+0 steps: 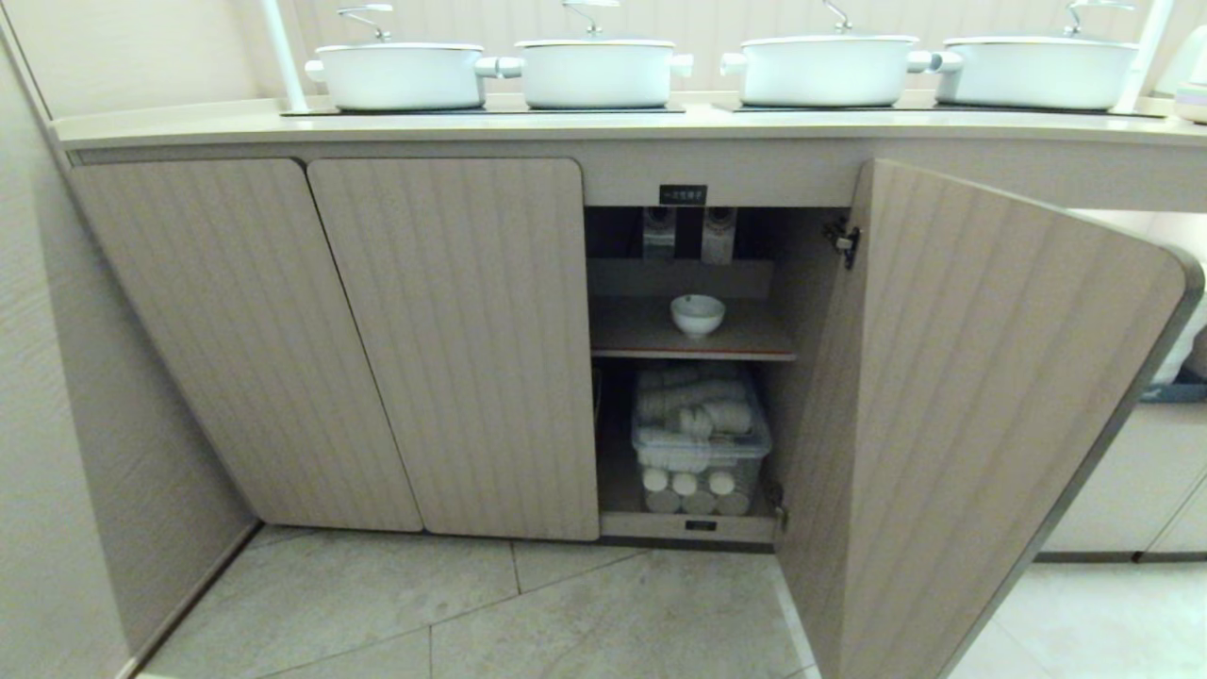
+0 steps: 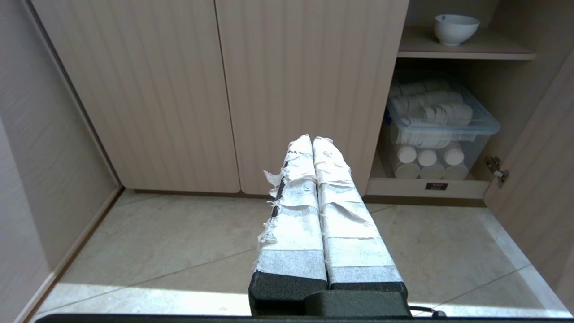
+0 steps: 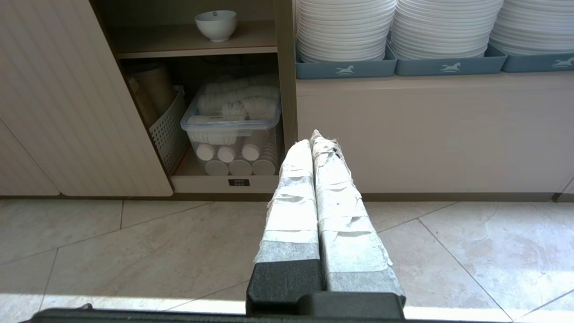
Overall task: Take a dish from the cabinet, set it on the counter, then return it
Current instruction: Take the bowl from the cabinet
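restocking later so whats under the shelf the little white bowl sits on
Under the beige wooden shelf with the small white ceramic bowl sits a clear lidded plastic bin of white stacked cups. A white perforated basket stands beside it; brown items stick up out of it.

I see four white lidded pots (image 1: 596,71) in a row up top, each with a looped metal handle on its lid. Low down sits a clear plastic bin (image 1: 700,443) holding stacked white paper cups (image 1: 698,415), with a white perforated basket (image 3: 168,130) just beside it. Stacks of wide white plates (image 3: 345,29) rest in blue trays (image 3: 345,69) (each bearing a small horse mark). Pale floor tiles (image 1: 490,613) lie below.
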Tool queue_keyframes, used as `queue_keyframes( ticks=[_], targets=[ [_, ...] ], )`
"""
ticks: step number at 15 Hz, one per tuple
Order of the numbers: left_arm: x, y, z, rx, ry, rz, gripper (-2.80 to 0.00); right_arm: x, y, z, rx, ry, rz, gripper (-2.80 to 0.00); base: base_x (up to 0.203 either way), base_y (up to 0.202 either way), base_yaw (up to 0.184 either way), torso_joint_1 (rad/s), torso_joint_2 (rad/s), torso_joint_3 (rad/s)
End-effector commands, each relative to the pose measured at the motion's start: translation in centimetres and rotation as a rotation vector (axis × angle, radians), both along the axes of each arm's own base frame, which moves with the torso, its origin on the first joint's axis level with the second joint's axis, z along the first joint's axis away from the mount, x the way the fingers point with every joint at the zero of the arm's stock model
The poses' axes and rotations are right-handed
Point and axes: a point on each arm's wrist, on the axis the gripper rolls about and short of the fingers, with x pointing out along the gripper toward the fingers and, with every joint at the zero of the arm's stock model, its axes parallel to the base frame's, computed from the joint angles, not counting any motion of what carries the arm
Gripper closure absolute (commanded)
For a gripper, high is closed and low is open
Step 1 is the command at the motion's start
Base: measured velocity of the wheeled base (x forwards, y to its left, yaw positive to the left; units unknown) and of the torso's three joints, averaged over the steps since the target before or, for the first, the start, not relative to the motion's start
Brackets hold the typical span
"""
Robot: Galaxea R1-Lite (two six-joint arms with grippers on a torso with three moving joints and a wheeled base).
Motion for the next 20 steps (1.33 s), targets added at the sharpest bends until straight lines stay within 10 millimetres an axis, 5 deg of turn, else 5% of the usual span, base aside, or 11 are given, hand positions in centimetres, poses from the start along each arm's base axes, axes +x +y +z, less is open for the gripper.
queue_keyframes(
  ticks=[1,5,20],
  targets=[
    [0.00,0.00,0.00,0.000,-0.001,0.000,0.00,0.01,0.00,0.01,0.000,0.001,0.000,0.00,0.000,0.000,0.000,0.000,0.00,0.000],
    [0.00,0.00,0.00,-0.002,-0.001,0.000,0.00,0.01,0.00,0.01,0.000,0.001,0.000,0.00,0.000,0.021,0.000,0.001,0.00,-0.001],
    [0.00,0.00,0.00,-0.002,-0.001,-0.002,0.00,0.01,0.00,0.01,0.000,0.001,0.000,0.00,0.000,0.162,-0.002,0.002,0.00,0.001]
  ],
)
